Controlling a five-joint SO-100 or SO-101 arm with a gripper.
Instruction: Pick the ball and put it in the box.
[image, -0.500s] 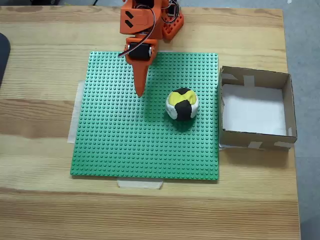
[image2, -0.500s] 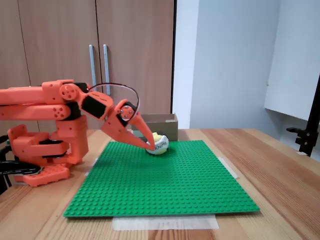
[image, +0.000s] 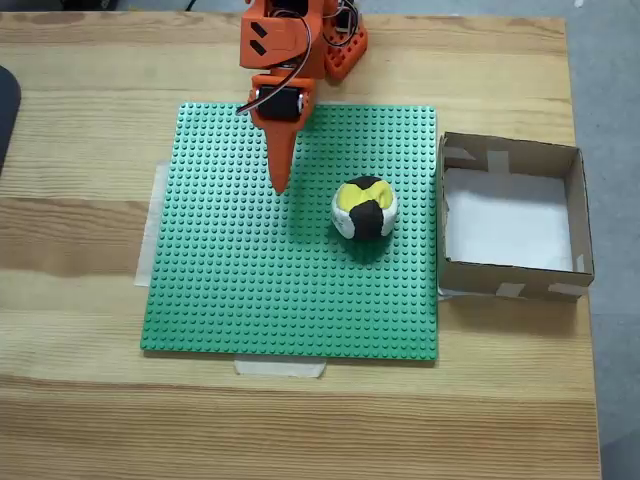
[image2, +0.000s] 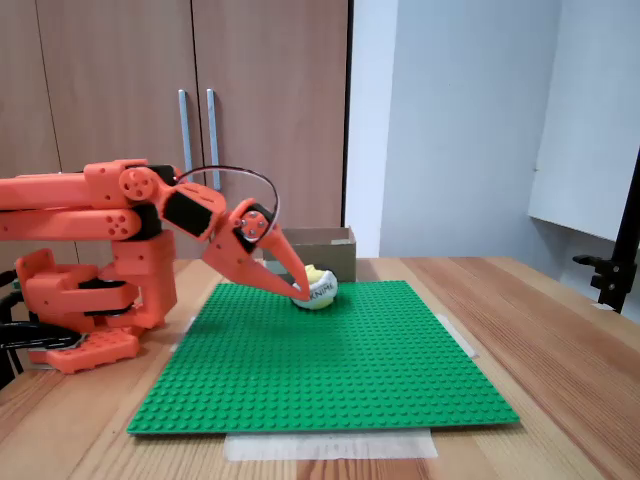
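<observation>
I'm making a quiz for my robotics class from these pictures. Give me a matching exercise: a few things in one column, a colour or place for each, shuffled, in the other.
1. ball
2. box
3. baseplate
4. pincer

a. green, studded
b. orange, over the baseplate beside the ball
c. brown walls, off the baseplate's edge
d. yellow, black and white, on the baseplate

Pairs: 1-d, 2-c, 3-a, 4-b

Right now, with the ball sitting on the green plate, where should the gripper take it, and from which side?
Across the ball's widest middle, coming down from above: it is round and soft, resting free on the green baseplate with open studs all round. The gripper sits left of it in the top-down fixed view, so it should probably shift right first.
</observation>
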